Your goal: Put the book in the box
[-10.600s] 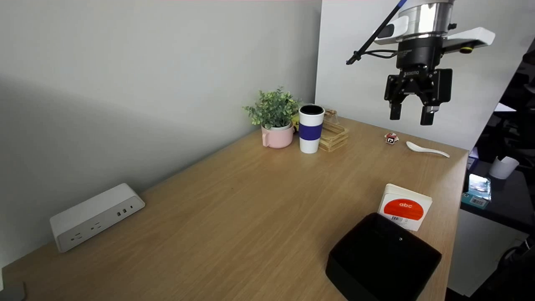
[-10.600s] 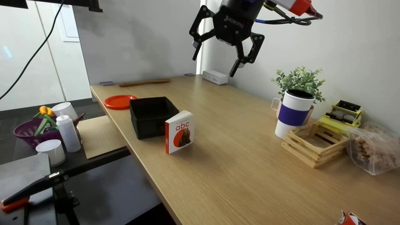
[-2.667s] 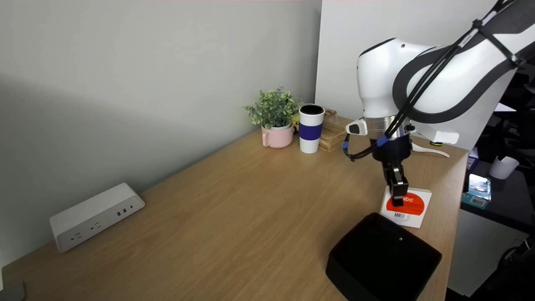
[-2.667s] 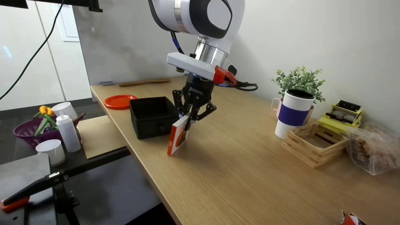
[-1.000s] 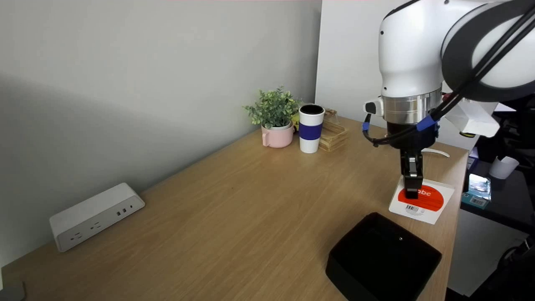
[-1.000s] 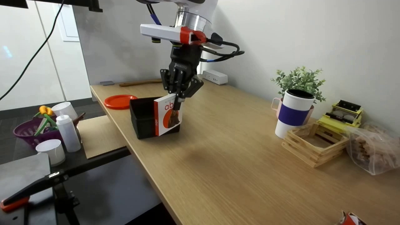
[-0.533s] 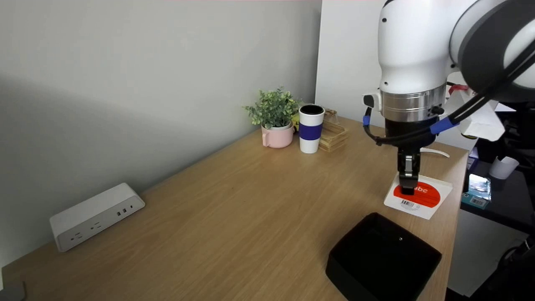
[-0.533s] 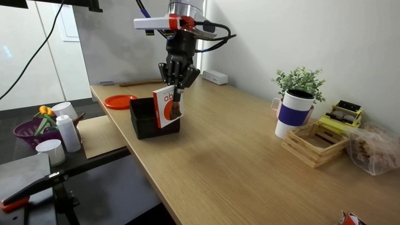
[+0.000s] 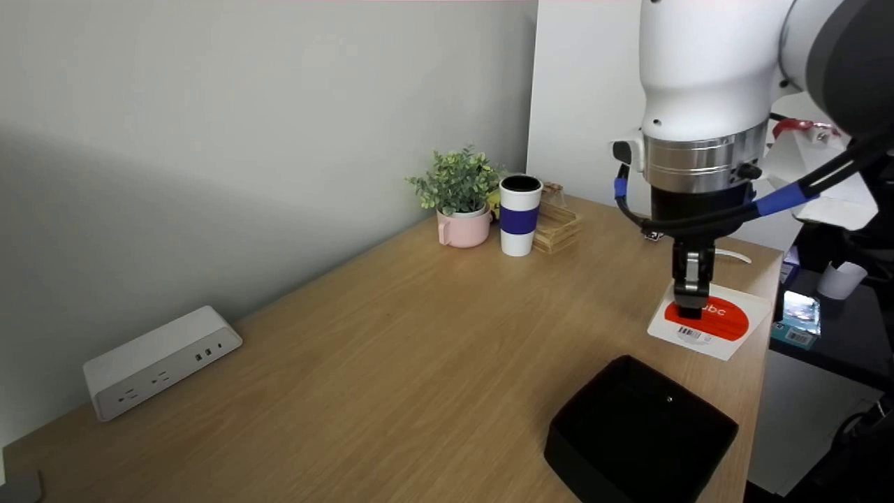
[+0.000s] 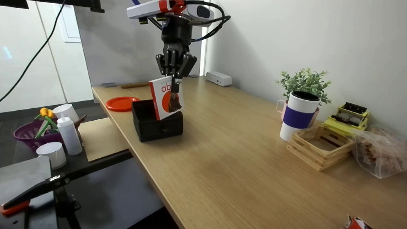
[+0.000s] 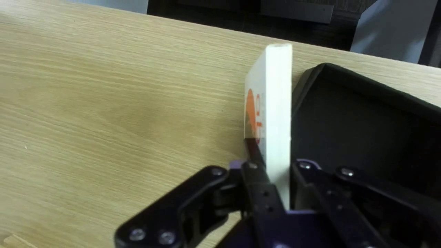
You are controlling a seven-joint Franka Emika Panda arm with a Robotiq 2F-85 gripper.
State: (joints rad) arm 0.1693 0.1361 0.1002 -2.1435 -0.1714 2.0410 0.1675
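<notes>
In an exterior view the book [image 10: 163,99], held aloft, hides part of the box [image 10: 159,129]. In an exterior view the gripper [image 9: 691,307] masks some of the book; the frame crops the box. In the wrist view, blurred fingers [image 11: 256,175] clamp the book beside the cut-off box.

In an exterior view the book [image 10: 166,99] is held in the claw [image 10: 175,86], above the tabletop [image 10: 235,165] and in front of the box [image 10: 157,129]; the wrist view has it just left of the box. A plate [image 10: 122,104] lies behind the box to the left, near the tabletop's edge. To the right, a tumbler [image 10: 299,114] stands before a potted plant [image 10: 303,82], with a crate [image 10: 307,149] just right of the tumbler and a bag [image 10: 378,156] right of the crate. The power strip [image 10: 218,79] sits far behind, by the wall [image 10: 318,38].
</notes>
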